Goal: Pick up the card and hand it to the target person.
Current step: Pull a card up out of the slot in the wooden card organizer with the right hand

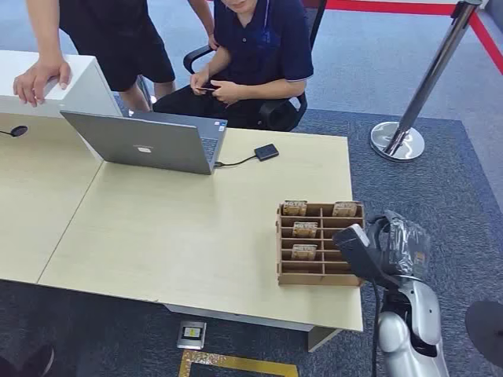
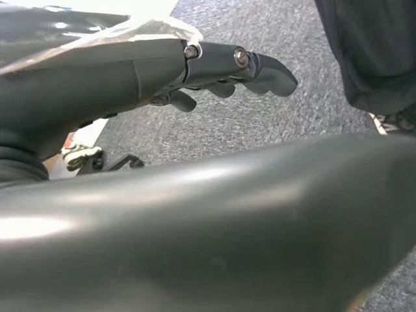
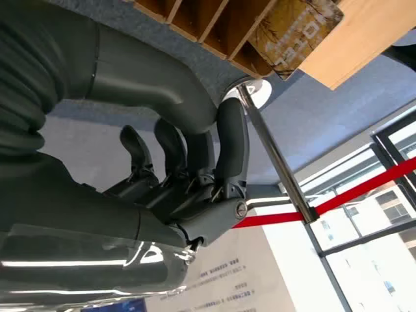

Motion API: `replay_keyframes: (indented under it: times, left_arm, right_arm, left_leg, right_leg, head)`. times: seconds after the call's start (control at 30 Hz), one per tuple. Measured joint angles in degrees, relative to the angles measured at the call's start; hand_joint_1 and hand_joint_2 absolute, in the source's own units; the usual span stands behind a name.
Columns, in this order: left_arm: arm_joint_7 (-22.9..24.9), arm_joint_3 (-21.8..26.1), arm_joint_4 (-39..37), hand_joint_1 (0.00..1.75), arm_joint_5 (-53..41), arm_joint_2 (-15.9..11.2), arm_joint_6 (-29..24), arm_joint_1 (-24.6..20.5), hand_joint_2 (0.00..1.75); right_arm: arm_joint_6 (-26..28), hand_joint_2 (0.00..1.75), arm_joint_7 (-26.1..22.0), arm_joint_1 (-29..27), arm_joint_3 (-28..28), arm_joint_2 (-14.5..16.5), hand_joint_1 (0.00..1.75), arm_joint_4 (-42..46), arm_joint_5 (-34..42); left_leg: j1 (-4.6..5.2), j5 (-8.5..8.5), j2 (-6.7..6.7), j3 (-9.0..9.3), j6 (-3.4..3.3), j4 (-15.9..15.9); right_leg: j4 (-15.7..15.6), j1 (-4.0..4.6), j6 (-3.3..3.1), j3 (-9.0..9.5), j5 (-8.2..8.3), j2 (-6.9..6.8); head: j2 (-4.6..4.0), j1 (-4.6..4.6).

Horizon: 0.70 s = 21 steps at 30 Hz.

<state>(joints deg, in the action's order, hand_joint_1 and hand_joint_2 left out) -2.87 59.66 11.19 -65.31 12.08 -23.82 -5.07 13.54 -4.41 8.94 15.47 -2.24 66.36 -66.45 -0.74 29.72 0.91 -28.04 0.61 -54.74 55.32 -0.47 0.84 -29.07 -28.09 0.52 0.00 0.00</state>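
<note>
- Here we see the right hand at the near right corner of the wooden card rack, fingers loosely curled, holding nothing.
- Left hand hangs over grey carpet, fingers extended, holding nothing.
- Cards sit upright in rack slots on the tabletop; one card shows beside the right hand, untouched.
- Farther: laptop, then a seated person.

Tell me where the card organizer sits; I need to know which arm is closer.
In the head view the brown slotted card organizer sits at the table's front right corner, well right of the laptop, with the right hand right beside its right edge.
</note>
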Motion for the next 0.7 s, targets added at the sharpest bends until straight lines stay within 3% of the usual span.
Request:
replay_keyframes:
  times: [0.23,0.4,0.57,0.7]
  left_arm:
    - [0.34,0.48,-0.02,0.00,0.38,0.13,-0.32,0.02,0.00]
    - [0.29,0.54,-0.05,0.00,0.24,0.18,-0.39,0.05,0.00]
    - [0.20,0.76,-0.07,0.00,0.26,0.26,-0.61,0.02,0.00]
    - [0.21,0.80,-0.07,0.00,0.21,0.33,-0.76,0.01,0.00]
  right_arm:
    - [-0.91,1.75,0.16,1.54,0.32,-0.20,1.30,-1.14,0.19]
    - [-1.61,1.75,0.48,4.26,0.86,-0.78,0.89,-3.35,0.38]
    - [-2.15,1.75,-0.02,8.73,1.98,-0.81,0.66,-7.97,0.96]
    - [-2.35,1.75,-0.53,11.38,3.05,-0.25,0.67,-10.81,1.26]
  left_leg:
    - [0.00,0.01,-0.04,0.01,0.01,-0.01]
    - [0.00,0.00,-0.09,0.01,0.01,-0.02]
    - [0.01,0.01,-0.14,0.01,0.00,-0.02]
    - [0.00,0.01,-0.14,0.02,0.01,-0.02]
  right_leg:
    - [0.01,0.00,-0.01,-0.02,0.00,0.04]
    - [0.03,-0.01,-0.01,-0.04,0.02,0.08]
    - [0.03,-0.01,0.01,-0.04,0.05,0.14]
    - [0.03,-0.01,0.01,-0.04,0.06,0.14]
  head:
    - [0.00,0.00]
    - [0.00,0.00]
    - [0.00,0.00]
    - [0.00,0.00]
